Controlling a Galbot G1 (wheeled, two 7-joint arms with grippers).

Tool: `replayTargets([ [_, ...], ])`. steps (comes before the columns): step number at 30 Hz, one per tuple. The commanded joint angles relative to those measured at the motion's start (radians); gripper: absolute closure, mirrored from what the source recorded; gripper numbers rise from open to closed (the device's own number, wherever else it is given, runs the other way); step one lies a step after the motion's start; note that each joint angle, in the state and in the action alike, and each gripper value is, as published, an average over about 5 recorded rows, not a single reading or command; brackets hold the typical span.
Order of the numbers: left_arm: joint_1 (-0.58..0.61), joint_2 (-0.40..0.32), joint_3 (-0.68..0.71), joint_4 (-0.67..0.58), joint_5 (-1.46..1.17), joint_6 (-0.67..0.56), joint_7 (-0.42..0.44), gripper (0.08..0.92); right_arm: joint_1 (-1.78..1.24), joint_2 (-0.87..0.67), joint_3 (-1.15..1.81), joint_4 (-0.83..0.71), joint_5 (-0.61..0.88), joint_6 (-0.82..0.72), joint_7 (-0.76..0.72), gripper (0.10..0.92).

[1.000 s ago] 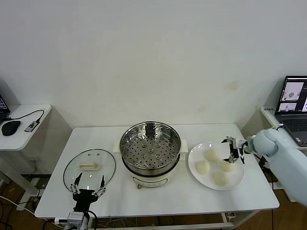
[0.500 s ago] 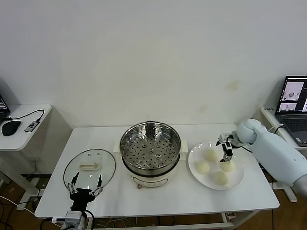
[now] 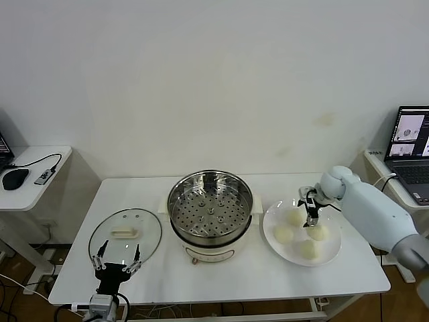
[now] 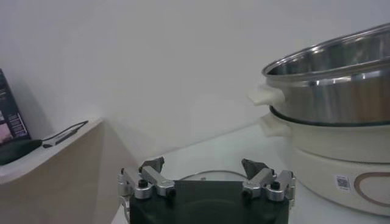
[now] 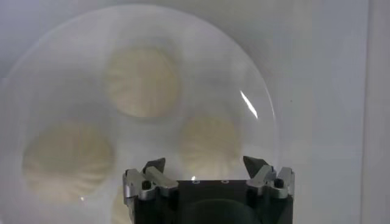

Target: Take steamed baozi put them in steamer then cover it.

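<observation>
Your right gripper (image 3: pixel 311 213) is hanging over the white plate (image 3: pixel 271 218) on the right side of the table (image 3: pixel 241 278), pointing down at the baozi (image 3: pixel 317 232) on the plate's right side. In the right wrist view its fingers (image 5: pixel 153 170) stand apart with nothing between them, and the bun below is not gripped. All four buns sit on the plate: one at the far side (image 3: pixel 295 216), one on the left (image 3: pixel 283 234), one at the near edge (image 3: pixel 308 249), plus the one under the gripper.

The steamer (image 3: pixel 210 206) is in the middle of the table on its cream pot base (image 3: pixel 208 253), just left of the plate, with no buns in it. The base has a small sticker (image 4: pixel 342 181) and an oval outline on the front, but you can't read anything on it.

The cover (image 3: pixel 125 233) lies flat on the table left of the steamer, handle up. Your left gripper (image 3: pixel 116 261) is parked at the near-left table edge, right at the lid's near rim, jaws wide apart and holding nothing.

Off to the right there's a laptop (image 3: pixel 409 147) with its screen on, text too small to read. A mouse (image 3: pixel 15 178) sits on the side desk to the left.
</observation>
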Motion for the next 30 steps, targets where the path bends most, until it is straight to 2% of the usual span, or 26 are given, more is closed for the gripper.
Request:
replayTargets([
  [1, -0.003, 0.000, 0.000, 0.002, 0.002, 0.000, 0.000, 0.177, 0.012, 0.029, -0.014, -0.031, -0.007, -0.003, 0.001, 0.289],
  [20, -0.004, 0.001, 0.003, -0.001, -0.005, 0.001, 0.001, 0.177, 0.009, 0.007, -0.017, -0.007, -0.001, 0.001, 0.012, 0.498],
  [30, -0.004, 0.011, 0.007, -0.012, -0.042, 0.011, 0.004, 0.177, 0.127, -0.097, -0.092, 0.149, 0.136, -0.008, 0.003, 0.501],
])
